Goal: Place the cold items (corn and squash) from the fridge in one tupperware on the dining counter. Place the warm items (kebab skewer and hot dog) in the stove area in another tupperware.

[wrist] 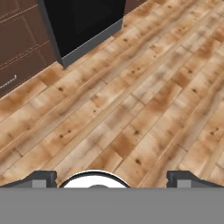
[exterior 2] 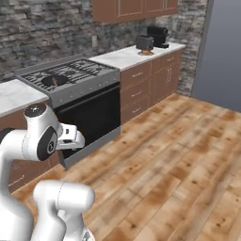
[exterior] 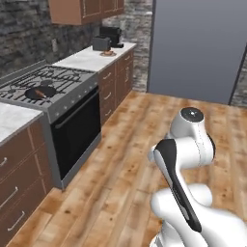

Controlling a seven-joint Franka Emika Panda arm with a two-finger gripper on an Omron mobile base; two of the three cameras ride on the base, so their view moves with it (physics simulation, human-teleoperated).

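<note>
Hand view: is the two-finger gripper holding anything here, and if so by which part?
Nothing is held. The two-finger gripper is open, its dark fingertips set wide apart above bare wooden plank floor, with nothing between them.

steel stove [exterior: 53, 84] black-fronted, brown plank floor [exterior: 135, 144]

left base: behind arm, faces forward over stove [exterior: 46, 87] toward fridge [exterior: 198, 48] | right base: same stove [exterior 2: 70, 75] and wooden floor [exterior 2: 179, 155], seen from the other side | hand: close, looks down at floor [wrist: 131, 109] beside oven front [wrist: 83, 22]
</note>
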